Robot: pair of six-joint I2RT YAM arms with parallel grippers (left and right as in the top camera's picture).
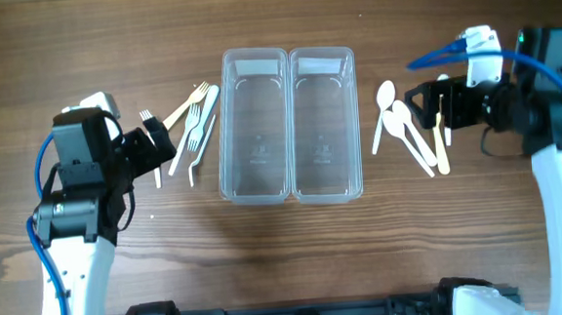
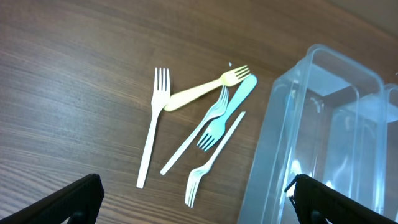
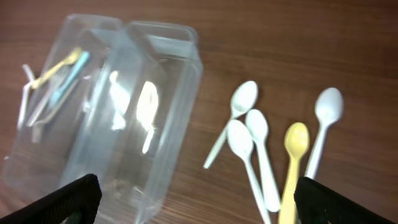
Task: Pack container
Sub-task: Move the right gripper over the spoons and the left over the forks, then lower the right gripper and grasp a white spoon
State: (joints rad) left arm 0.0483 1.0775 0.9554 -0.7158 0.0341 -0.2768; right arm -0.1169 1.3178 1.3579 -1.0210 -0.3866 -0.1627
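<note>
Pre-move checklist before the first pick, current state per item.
1. Left end effector open and empty: ok.
2. Right end effector open and empty: ok.
3. Left container and right container upright, nothing inside: ok.
4. Forks lying singly: not ok, several overlap.
5. Spoons lying singly: not ok, some overlap.
6. Which utensils go in which container: cannot tell.

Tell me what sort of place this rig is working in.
Probably a lab test bench, not a kitchen: a wood-grain table, two empty clear containers side by side, and plastic forks and spoons laid out on opposite sides.
</note>
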